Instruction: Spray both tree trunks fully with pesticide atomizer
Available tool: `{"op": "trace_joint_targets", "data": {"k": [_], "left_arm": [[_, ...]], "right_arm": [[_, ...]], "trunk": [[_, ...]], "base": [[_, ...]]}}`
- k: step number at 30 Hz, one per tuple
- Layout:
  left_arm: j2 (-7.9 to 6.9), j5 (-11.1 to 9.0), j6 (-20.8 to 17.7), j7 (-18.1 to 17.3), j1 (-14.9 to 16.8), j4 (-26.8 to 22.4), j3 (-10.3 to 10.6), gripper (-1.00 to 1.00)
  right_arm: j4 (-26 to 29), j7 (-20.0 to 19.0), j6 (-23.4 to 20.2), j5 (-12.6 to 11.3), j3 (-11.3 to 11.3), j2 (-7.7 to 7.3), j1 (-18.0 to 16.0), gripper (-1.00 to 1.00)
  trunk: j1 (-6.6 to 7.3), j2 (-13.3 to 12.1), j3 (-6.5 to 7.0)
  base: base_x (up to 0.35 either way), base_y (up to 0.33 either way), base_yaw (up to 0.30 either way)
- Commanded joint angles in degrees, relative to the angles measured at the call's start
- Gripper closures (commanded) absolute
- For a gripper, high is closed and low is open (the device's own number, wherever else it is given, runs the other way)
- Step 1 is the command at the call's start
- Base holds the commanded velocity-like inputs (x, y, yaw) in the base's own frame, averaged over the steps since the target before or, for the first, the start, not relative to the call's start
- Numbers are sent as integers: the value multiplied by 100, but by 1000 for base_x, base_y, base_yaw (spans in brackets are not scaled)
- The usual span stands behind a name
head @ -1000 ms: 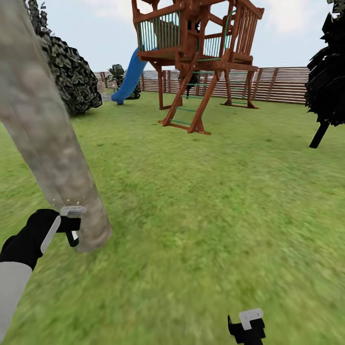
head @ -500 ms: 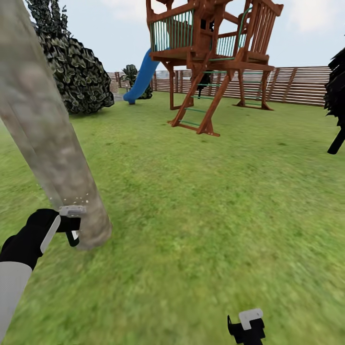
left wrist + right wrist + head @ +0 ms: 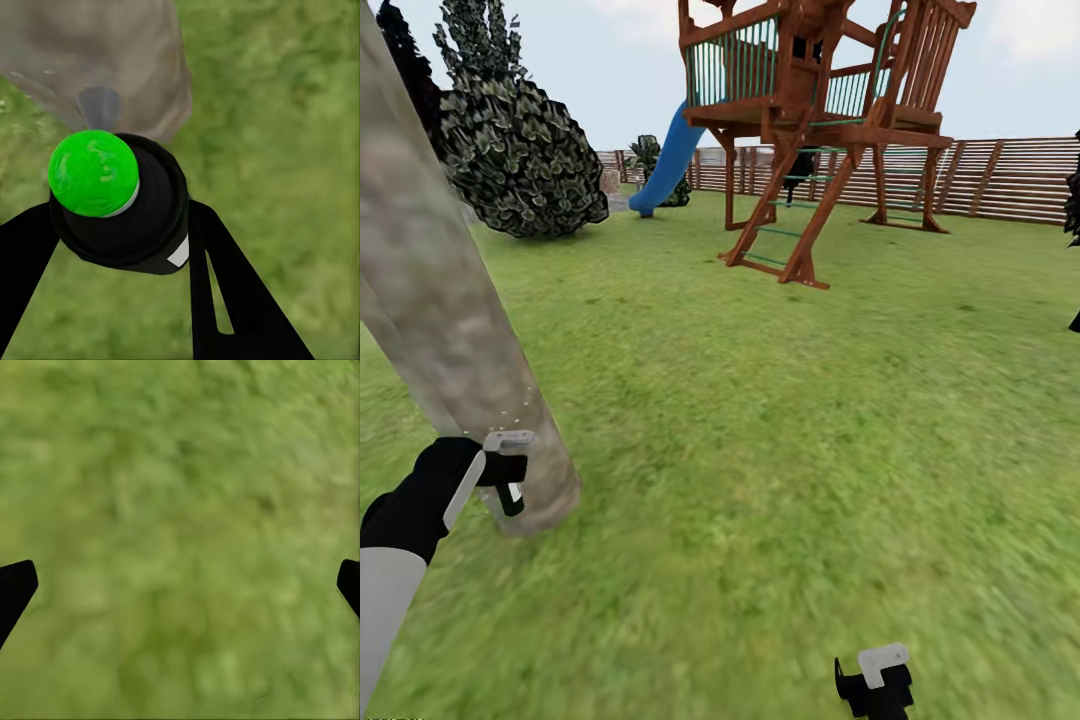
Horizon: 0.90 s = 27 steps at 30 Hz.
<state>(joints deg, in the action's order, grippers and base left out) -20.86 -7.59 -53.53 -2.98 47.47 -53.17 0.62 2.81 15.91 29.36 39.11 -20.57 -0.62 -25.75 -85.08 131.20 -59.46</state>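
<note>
Two pincers are showing in the head view. Left pincer (image 3: pixel 510 468) is sitting low at the left, pressed up near the base of the tree trunk (image 3: pixel 445 300), which is leaning across that side as a thick mottled grey-beige column. Left wrist view: its two black fingers (image 3: pixel 225 292) are closing on the pesticide atomizer (image 3: pixel 120 206), a black body with a bright green round cap, and a grey nozzle is pointing at the bark just beyond it. Atomizer is off the floor (image 3: pixel 780 450), held at trunk-base height. A few whitish-yellow pesticide (image 3: pixel 515 412) specks are sitting on the bark just above the left pincer; coverage elsewhere on the trunk I cannot tell.

Right pincer (image 3: pixel 875 680) is hanging low at the bottom edge of the head view, well apart from the trunk. Right wrist view: its fingertips (image 3: pixel 15 589) are standing far apart at opposite sides, spread wide, with only blurry grass between them and nothing gripped.

Background: a wooden play tower (image 3: pixel 810 120) with a blue slide (image 3: pixel 665 165) is standing on the lawn, a dark leafy bush (image 3: pixel 520 150) is sitting near the trunk's far side, and a brown slatted fence (image 3: pixel 1010 180) is running behind them.
</note>
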Motion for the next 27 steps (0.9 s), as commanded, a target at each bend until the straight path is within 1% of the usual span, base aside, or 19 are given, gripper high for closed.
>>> {"op": "trace_joint_targets", "data": {"k": [1,2,3,8,11,12,13,15,16,17,18,19,20,22,24,25,27], "left_arm": [[-4,-1,4,-1,-22,0,-65,100],[-5,5,9,0,-47,0,-151,100],[-5,22,14,0,-56,3,-169,100],[-29,38,29,-9,-84,103,-189,100],[-45,44,85,-9,-193,166,-192,100],[-24,39,256,-9,-204,310,-183,100],[28,19,434,-6,-209,458,-179,100],[197,43,610,14,-211,630,-191,100],[174,45,689,26,-212,797,-219,100],[88,46,899,45,-212,1095,-261,100],[-11,45,1192,182,-212,1381,-278,100],[-51,38,1390,293,-212,1572,-284,100],[-78,1,1700,423,-212,1869,-290,100],[-69,-32,1726,442,-212,1892,-292,100],[-22,-48,1741,447,-212,1878,-387,100],[47,-55,1759,435,-212,1901,-416,100],[202,-51,2014,435,-213,2078,-428,100]], "right_arm": [[0,0,0,0,0,0,0,-100],[0,0,0,0,0,0,-1,-100],[0,0,0,0,0,0,-1,-100],[0,0,0,0,2,0,0,-100],[0,0,0,0,1,0,0,-100],[0,0,0,0,2,0,0,-100],[0,0,0,0,2,0,0,-100],[0,0,0,0,2,0,0,-100],[0,0,0,0,1,0,0,-100],[0,-1,0,3,4,-1,0,-100],[-3,-6,0,6,7,-1,0,-100],[-2,-7,0,8,8,0,-1,-100],[0,-9,0,6,9,0,0,-100],[0,-6,0,1,8,0,0,-100],[0,-1,0,-1,8,0,0,-100],[0,4,0,0,8,0,-1,-100],[0,8,0,-3,3,0,0,-100]], "trunk": [[0,0,0],[0,0,0],[0,0,0],[0,0,0],[0,0,0],[0,0,0],[0,0,0],[0,0,0],[0,0,0],[0,0,0],[0,0,0],[0,0,0],[0,0,0],[0,0,0],[0,0,0],[0,0,0],[0,0,0]], "base": [[184,-221,272],[137,-243,276],[92,-256,277],[12,-268,278],[6,-271,195],[83,-271,44],[123,-269,18],[150,-260,6],[166,-252,1],[169,-250,0],[180,-240,0],[205,-221,0],[273,-101,0],[179,-25,33],[45,-6,194],[9,-1,256],[3,0,266]]}}
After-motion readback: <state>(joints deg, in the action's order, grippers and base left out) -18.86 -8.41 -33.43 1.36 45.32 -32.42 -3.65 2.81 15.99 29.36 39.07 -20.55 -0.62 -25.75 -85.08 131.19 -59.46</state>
